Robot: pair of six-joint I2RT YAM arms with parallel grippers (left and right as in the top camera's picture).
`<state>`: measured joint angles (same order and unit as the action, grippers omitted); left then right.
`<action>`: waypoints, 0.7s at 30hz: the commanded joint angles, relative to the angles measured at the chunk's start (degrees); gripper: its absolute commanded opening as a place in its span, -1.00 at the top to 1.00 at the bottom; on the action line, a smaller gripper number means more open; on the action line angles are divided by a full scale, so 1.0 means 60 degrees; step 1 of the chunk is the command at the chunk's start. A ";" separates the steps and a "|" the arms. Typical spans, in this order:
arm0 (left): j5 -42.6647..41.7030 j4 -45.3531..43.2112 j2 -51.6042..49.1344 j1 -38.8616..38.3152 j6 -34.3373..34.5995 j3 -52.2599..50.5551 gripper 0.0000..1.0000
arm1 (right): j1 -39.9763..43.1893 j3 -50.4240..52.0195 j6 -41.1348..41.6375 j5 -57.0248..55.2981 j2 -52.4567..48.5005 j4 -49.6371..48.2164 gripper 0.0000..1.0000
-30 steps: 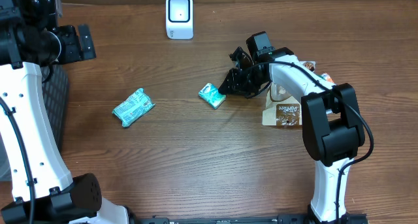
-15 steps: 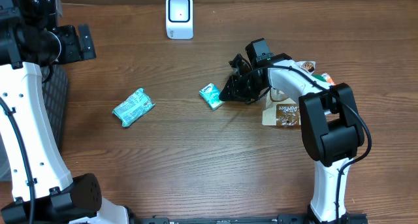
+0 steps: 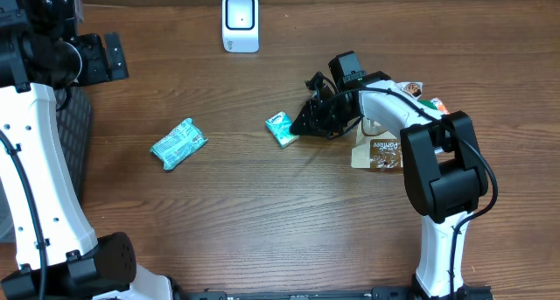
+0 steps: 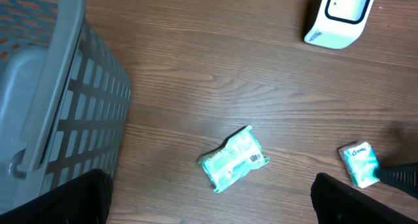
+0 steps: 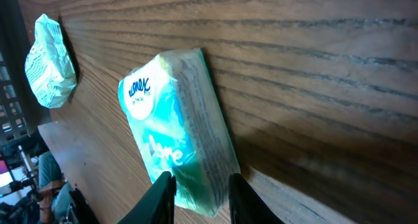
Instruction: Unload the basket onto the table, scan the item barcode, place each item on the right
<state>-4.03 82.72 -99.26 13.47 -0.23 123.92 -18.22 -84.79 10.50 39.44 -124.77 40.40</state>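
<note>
Right arm [image 3: 411, 108]: reaches from its base at the near right edge of the table, then bends left and low toward the middle. Wrist tipped down, close to the wood.

Right gripper [image 5: 198, 188]: part open at the near end of the tissue pack [image 5: 176, 136], not yet gripping it. Fingertips just over the pack, not closed on its sides.

Tissue pack: teal and white, lying on the table, in front of the scanner [image 3: 240, 22] and a little to its right, well apart from it.

Left arm [image 3: 35, 160]: stands tall at the left edge, far left of the scanner. Left gripper [image 3: 102, 58] is raised above the table, claw spread wide, grasping nothing.

Green packet [image 4: 233, 160]: flat on the table, in front of the scanner and to its left.

Brown snack bag [image 3: 381, 151]: far right of the scanner, under the right arm.

Grey basket [image 4: 62, 87]: far left of the scanner, beside the left arm. Only a part of its inside shows; contents cannot be told.
</note>
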 commanded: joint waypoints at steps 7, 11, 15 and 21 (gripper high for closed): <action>0.0025 -0.0040 0.0040 -0.0124 -0.0182 0.0175 -0.99 | -0.0860 0.0645 0.1129 -0.1111 0.0208 -0.0535 0.59; 0.0025 -0.0040 0.0040 -0.0124 -0.0182 0.0175 -0.99 | -0.0962 0.0820 0.1617 -0.1475 0.0200 -0.0667 0.83; 0.0025 -0.0040 0.0040 -0.0124 -0.0182 0.0175 -0.99 | -0.0962 0.0820 0.1800 -0.1483 0.0200 -0.0769 0.92; 0.0025 -0.0040 0.0040 -0.0124 -0.0182 0.0175 -0.99 | -0.0823 0.0710 0.1683 -0.0437 0.0331 -0.0765 0.92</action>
<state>-4.03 82.72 -99.26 13.47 -0.23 123.92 -23.66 -81.30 20.36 35.38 -123.79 35.79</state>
